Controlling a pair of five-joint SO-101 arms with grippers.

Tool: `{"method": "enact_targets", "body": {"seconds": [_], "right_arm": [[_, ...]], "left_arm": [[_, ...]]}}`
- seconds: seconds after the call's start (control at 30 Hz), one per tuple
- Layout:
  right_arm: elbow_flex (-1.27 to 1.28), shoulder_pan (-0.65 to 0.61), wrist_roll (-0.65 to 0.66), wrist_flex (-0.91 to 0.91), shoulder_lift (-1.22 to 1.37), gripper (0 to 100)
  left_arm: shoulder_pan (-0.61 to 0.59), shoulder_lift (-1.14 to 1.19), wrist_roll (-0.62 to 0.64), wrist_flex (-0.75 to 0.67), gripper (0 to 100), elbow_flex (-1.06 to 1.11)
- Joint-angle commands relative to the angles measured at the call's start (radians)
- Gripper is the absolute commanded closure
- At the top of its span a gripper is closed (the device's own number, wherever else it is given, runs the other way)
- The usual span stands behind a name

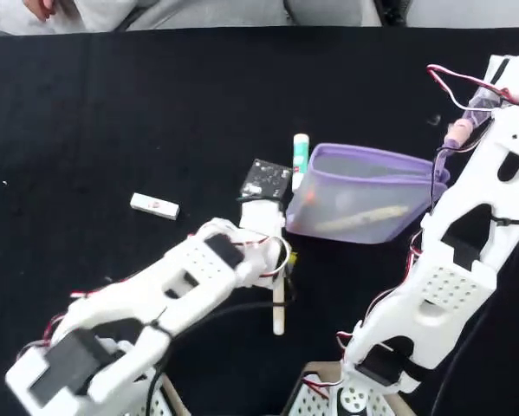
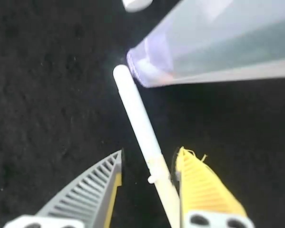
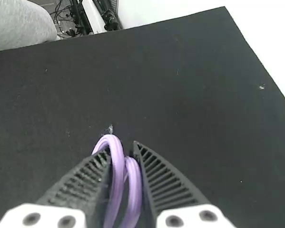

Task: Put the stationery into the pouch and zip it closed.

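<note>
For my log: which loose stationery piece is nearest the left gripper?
The long white stick, lying between the fingers of the open left gripper. The green-labelled tube lies by the purple pouch, and the small flat white piece lies far off alone.

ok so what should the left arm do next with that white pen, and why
Probably close the left gripper on the white pen: it sits open with the pen between its jaws, while the right gripper holds the purple pouch by its edge.
</note>
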Motion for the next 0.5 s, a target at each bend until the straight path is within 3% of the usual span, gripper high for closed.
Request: {"method": "enact_targets", "body": {"seconds": [0.0, 0.47], "right_arm": [[-0.054, 0.009, -0.008, 0.003, -0.019, 98.8], [-0.056, 0.011, -0.008, 0.003, -0.022, 98.8]], "left_arm": [[-0.016, 0.095, 0.015, 0.081, 81, -0.176], [-0.005, 0.353, 0.017, 0.127, 89, -0.346]]}}
